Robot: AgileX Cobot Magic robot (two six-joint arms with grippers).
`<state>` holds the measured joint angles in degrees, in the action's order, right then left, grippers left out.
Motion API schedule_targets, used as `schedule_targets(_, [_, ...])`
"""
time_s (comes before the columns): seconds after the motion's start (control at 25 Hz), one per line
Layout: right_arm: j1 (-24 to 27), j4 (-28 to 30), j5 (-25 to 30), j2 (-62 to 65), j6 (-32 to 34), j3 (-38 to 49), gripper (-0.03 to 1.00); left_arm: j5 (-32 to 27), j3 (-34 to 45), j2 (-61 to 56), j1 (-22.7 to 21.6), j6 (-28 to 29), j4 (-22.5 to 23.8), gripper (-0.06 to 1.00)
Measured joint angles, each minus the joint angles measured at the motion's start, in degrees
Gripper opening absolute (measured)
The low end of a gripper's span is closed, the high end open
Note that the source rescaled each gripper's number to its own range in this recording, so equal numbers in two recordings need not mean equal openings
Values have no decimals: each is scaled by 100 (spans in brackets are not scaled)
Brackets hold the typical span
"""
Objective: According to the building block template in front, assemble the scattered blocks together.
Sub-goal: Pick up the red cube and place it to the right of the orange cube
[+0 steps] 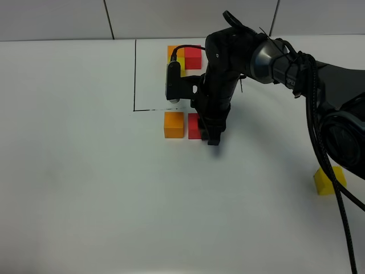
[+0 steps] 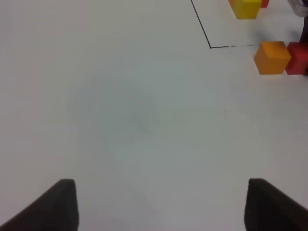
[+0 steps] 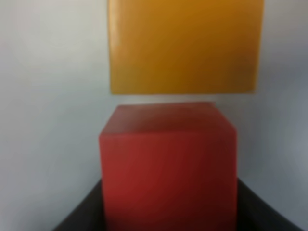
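surface: a plain white table (image 1: 74, 188), with a pale tiled wall (image 1: 57, 17) along its far edge.
left gripper (image 2: 159, 207): hovers over bare table; its dark fingertips (image 2: 65, 202) stand wide apart with nothing between them.
black frame line (image 1: 135, 74): a thin rectangle drawn on the far middle of the table.
building block template (image 1: 191, 57): orange, yellow and red cubes clustered inside the frame, partly behind the right arm.
orange cube (image 1: 174, 124): on the table just outside the frame's near line.
red cube (image 1: 194, 127): just right of the orange cube, a thin gap between them.
right gripper (image 1: 211, 134): points down, its jaws closed against the red cube's sides.
yellow cube (image 1: 329, 181): alone, far right, well apart from the others.
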<state>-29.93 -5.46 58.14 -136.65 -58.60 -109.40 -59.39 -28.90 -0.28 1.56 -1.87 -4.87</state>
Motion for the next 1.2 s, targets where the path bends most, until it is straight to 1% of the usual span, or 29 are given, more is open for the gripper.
schedule_targets(0.52, [-13, -12, 48, -47, 263, -80, 1, 0, 0, 0, 0, 0, 0, 60])
schedule_targets(1.2, [-60, -54, 36, -76, 306, -93, 1, 0, 0, 0, 0, 0, 0, 60])
